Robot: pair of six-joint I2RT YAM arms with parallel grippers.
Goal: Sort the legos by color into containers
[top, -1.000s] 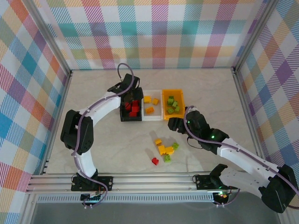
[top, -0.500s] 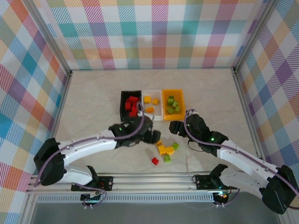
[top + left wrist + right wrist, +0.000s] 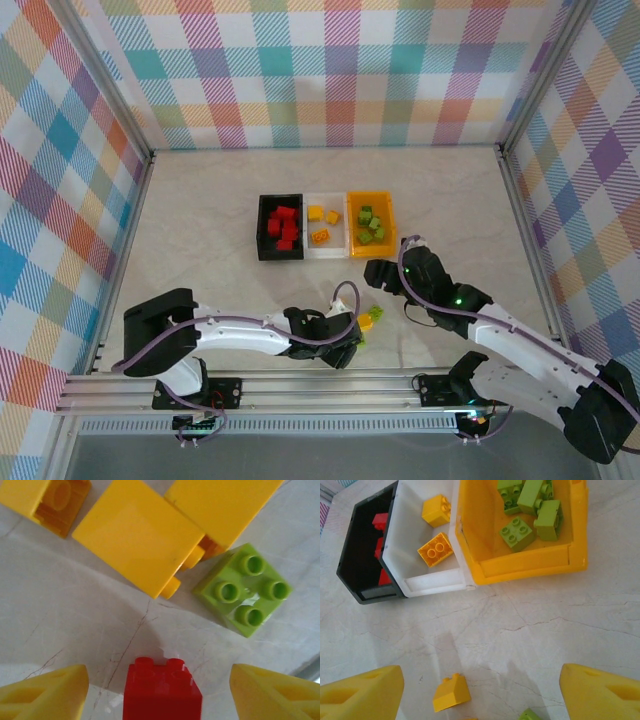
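Your left claw gapes around the red brick (not touching); your right claw hangs released near the yellow bin.

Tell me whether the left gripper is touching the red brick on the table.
Apart. The left wrist view shows bare table on either side of the red brick, between it and each finger of the open left gripper.

L fingers moved from black bin down to red lego.
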